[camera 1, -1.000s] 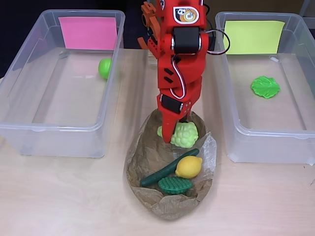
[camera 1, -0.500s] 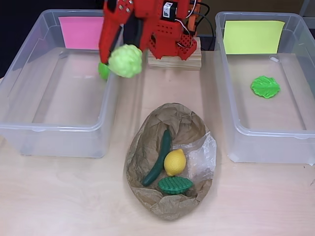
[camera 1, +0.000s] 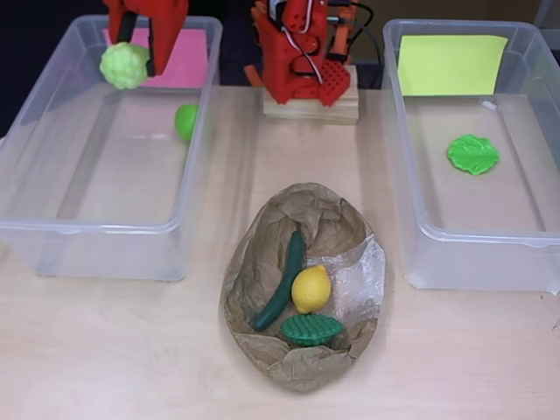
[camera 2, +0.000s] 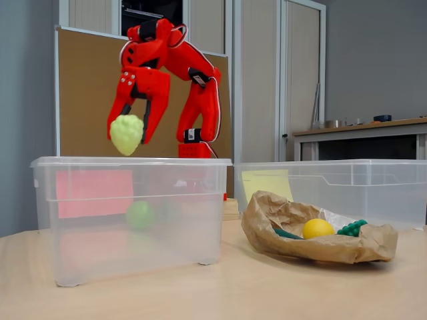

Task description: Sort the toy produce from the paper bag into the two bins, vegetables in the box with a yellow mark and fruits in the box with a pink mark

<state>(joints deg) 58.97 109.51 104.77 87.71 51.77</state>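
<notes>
held by the tool (camera 2: 137, 120), bumpy pale-green fruit (camera 2: 126, 134).

Pale wood table (camera 1: 131, 350), three things set out across it.
On the left sits the clear bin with the pink mark (camera 1: 52, 232), on the right the clear bin with the yellow mark (camera 1: 490, 262), and between them, nearer the front edge, the crumpled paper bag (camera 1: 302, 372) lies open; the arm's wooden base block (camera 1: 311, 109) stands at the back.

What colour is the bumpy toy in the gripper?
Pale yellow-green bumpy toy, clearest in the fixed view.
</notes>
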